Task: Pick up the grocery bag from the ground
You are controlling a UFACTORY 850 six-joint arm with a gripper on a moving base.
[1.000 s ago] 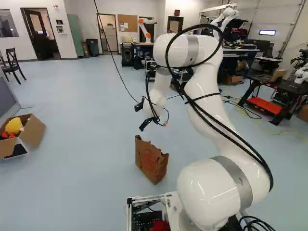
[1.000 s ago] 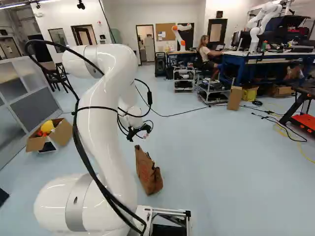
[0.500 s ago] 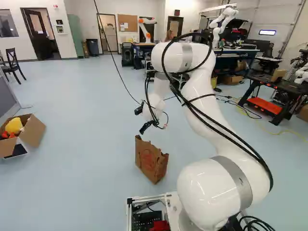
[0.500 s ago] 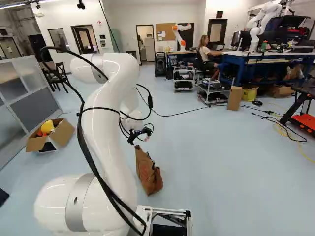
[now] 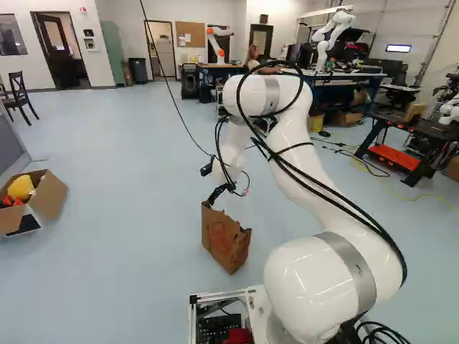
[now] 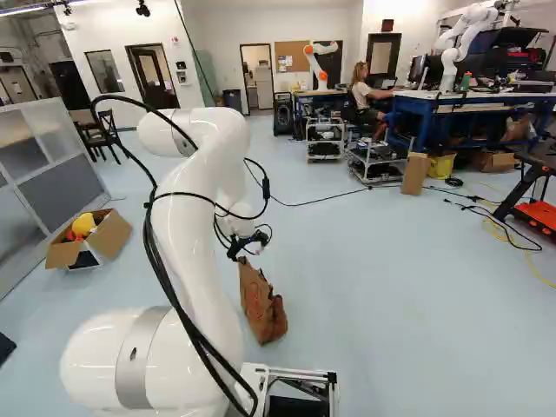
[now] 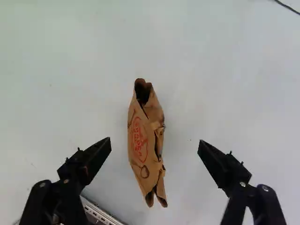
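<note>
The gripper (image 5: 219,193) hangs just over the top edge of the brown paper grocery bag (image 5: 226,239) in the left base view. In the right base view the same bag (image 6: 262,306) stands upright on the floor, a bit crumpled, close ahead of the base. Seen from the wrist, the fingers of the gripper (image 7: 154,146) are wide open, one on either side of the bag (image 7: 145,140). The bag lies below and between them, its narrow top facing the camera, and neither finger touches it.
An open cardboard box (image 5: 49,195) with a yellow thing inside stands on the floor at the left. Workbenches (image 6: 473,109), a cart (image 6: 375,165) and another robot (image 6: 460,39) are at the far right. A black cable (image 6: 321,201) runs over the floor beyond the bag.
My arm has come down, bringing the gripper lower and closer to the bag's top. The base and the bag have stayed where they were.
</note>
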